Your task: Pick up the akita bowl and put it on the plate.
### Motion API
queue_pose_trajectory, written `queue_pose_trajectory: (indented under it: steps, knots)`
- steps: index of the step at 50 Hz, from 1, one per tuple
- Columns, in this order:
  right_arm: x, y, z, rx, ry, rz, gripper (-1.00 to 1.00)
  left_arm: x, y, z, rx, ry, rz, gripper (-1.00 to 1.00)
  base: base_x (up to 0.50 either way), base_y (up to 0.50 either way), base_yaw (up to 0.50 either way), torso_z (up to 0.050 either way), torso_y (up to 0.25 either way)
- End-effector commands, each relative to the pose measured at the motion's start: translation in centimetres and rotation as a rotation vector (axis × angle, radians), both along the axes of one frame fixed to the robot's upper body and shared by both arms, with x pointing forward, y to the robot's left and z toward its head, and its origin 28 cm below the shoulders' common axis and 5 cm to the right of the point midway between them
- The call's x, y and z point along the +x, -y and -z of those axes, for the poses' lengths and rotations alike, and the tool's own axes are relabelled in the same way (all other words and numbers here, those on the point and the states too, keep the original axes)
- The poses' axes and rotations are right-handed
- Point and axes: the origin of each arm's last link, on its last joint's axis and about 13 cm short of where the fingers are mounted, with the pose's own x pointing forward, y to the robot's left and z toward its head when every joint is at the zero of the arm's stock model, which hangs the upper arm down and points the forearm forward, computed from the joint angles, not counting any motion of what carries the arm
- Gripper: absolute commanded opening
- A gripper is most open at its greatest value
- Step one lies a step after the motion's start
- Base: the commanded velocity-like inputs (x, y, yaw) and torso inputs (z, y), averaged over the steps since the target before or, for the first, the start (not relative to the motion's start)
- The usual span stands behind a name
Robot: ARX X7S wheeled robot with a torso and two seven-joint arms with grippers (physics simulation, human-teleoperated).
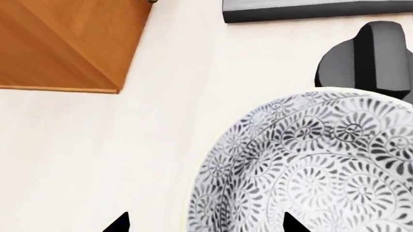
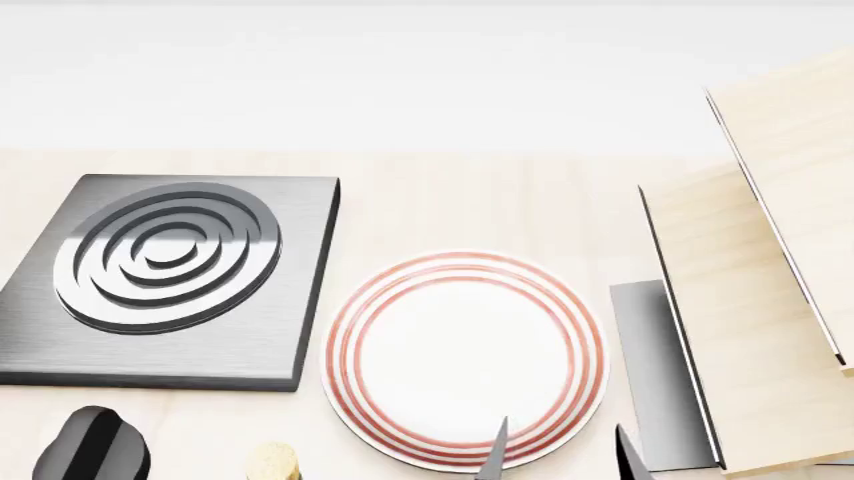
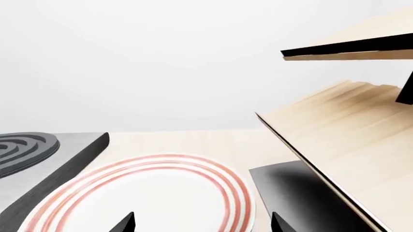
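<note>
The deep white ceramic akita bowl with grey-black floral pattern point(image 1: 310, 169) sits on the pale wooden counter point(image 1: 96, 159) under the spread left hand point(image 1: 206, 224). The right hand point(image 2: 558, 452), fingers apart, hovers over the red-ringed white plate point(image 2: 461, 350).

Grey-black floral akita bowl point(image 1: 316, 169) upright on pale tabletop, empty red-ringed plate point(image 2: 465, 358) lying flat

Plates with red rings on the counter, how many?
1. The plate lies on the counter right of the stove burner, empty, below the right gripper. More could sit outside these views.
</note>
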Motion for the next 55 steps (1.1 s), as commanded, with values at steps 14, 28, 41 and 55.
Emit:
queue_pose_trajectory:
  steps: [14, 28, 41, 55]
  knots:
    - [0.0, -0.1, 0.1, -0.002, -0.002, -0.001, 1.0, 0.1, 0.1, 1.7, -0.026, -0.077, 0.017, 1.0, 0.0, 0.0, 0.0, 0.0, 0.0]
    - [0.0, -0.1, 0.2, -0.003, -0.004, -0.004, 1.0, 0.2, -0.1, 2.0, -0.044, -0.098, 0.008, 1.0, 0.0, 0.0, 0.0, 0.0, 0.0]
    - [-0.1, -0.1, 0.2, -0.003, -0.005, -0.003, 1.0, 0.8, -0.5, 3.0, -0.06, -0.124, -0.006, 1.0, 0.0, 0.0, 0.0, 0.0, 0.0]
    - [0.0, 0.0, 0.3, 0.0, -0.006, 0.0, 1.0, 1.7, -0.7, 4.5, -0.072, -0.169, -0.012, 1.0, 0.0, 0.0, 0.0, 0.0, 0.0]
